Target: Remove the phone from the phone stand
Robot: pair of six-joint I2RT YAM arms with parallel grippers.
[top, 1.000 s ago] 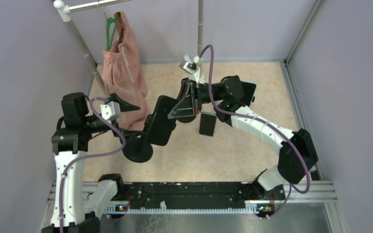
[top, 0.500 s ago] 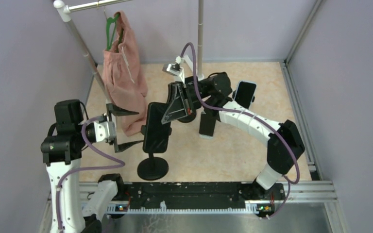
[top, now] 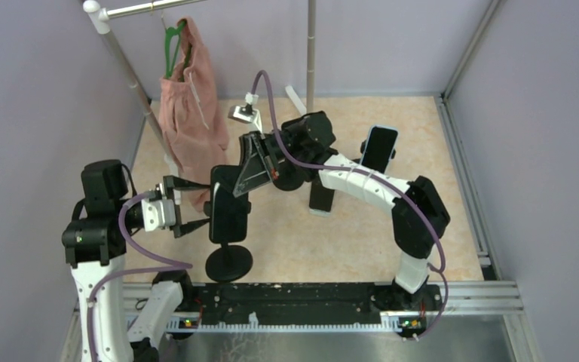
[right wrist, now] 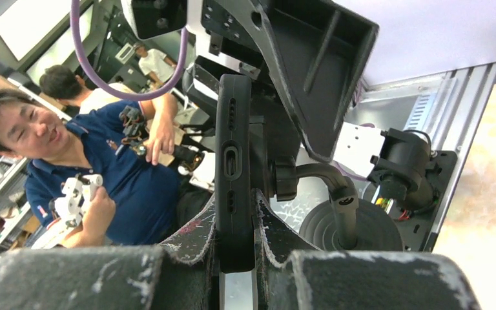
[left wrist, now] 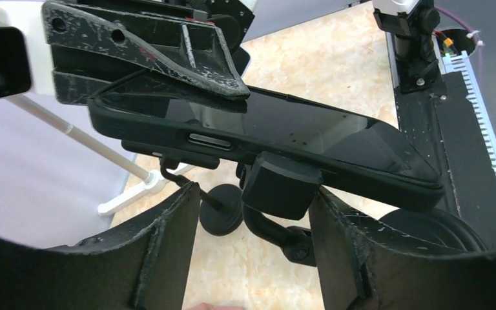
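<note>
The phone (top: 228,207) sits on the phone stand (top: 228,264). It is clamped in the stand's cradle (left wrist: 278,187), above the round black base, which rests on the beige surface (top: 362,249) near the front edge.

The right pincer (right wrist: 234,213) is closed on the phone. Its wrist view shows one finger against the screen and one against the back, with the phone's thin edge (the one with the port) facing the camera. From above, this arm reaches in from the right and takes the phone at its upper end.

The left pincer (left wrist: 253,200) comes in from the left at the level of the cradle. Its two fingers (left wrist: 168,239) stand apart, one on each side of the cradle block under the phone. It has not closed on anything, though I cannot tell whether the right-hand finger touches the block. In this wrist view the phone's long side, with its button, lies across the frame just above those fingers, and a finger of the other pincer lies flat on the glass.

A second dark phone (top: 321,197) lies on the surface under the right arm. A blue-cased phone (top: 379,147) stands further back. At the back left, a pink garment (top: 192,105) hangs from a green hanger (top: 171,41) on a rail.
</note>
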